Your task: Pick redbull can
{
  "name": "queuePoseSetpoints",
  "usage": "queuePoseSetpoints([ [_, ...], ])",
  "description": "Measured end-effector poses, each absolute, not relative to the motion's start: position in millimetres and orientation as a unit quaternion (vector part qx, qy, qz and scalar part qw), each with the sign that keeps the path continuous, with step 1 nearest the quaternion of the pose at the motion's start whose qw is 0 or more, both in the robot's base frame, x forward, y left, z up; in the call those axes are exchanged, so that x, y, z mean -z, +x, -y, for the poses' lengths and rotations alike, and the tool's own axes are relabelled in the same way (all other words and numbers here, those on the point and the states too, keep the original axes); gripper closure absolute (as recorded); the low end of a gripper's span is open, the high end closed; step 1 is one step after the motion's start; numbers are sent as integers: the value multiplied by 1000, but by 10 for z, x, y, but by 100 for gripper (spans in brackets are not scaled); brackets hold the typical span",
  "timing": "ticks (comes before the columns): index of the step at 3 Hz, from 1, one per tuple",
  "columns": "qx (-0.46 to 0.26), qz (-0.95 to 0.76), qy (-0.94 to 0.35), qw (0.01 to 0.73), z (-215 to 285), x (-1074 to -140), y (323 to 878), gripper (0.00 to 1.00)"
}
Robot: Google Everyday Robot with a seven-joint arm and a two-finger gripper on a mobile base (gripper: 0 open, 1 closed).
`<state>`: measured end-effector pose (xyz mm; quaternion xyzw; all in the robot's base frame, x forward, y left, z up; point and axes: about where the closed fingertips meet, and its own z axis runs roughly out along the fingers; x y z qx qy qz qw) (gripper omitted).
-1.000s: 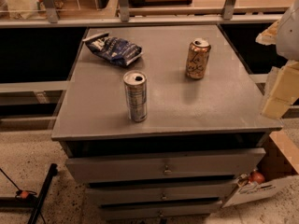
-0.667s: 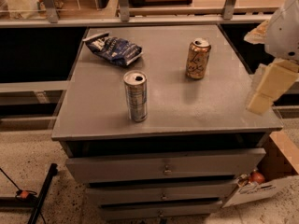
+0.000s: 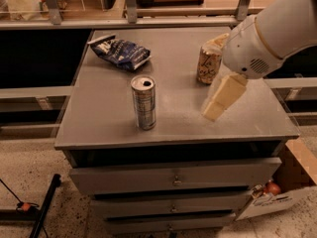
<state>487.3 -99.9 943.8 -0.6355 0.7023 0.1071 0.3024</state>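
The redbull can [image 3: 143, 102] is a tall, slim silver-and-blue can with a silver top. It stands upright near the front middle of the grey cabinet top [image 3: 104, 118]. My gripper [image 3: 220, 97] hangs over the right part of the top, to the right of the redbull can and apart from it, with its cream fingers [image 3: 225, 93] pointing down and left. It holds nothing. The white arm reaches in from the upper right and covers part of the shorter gold-bronze can [image 3: 208, 61].
A dark blue and white snack bag [image 3: 120, 52] lies at the back left of the top. The cabinet has drawers [image 3: 173, 177] below. A cardboard box [image 3: 282, 192] sits on the floor at the right. A black stand leg [image 3: 42, 207] lies at the lower left.
My arm and gripper have moved in from the right edge to the left, over the cabinet top and partly in front of the gold-bronze can. The cans and the bag have not moved.
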Motion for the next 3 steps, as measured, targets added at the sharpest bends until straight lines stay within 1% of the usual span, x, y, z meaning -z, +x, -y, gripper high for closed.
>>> queuePoseSetpoints([
  [1,-136,-672,-649,330,631,-9396,4962,0],
  [2,-166,-652,-656,342,385,-9332,4990,0],
  [3,-187,-639,-661,346,260,-9293,4969,0],
])
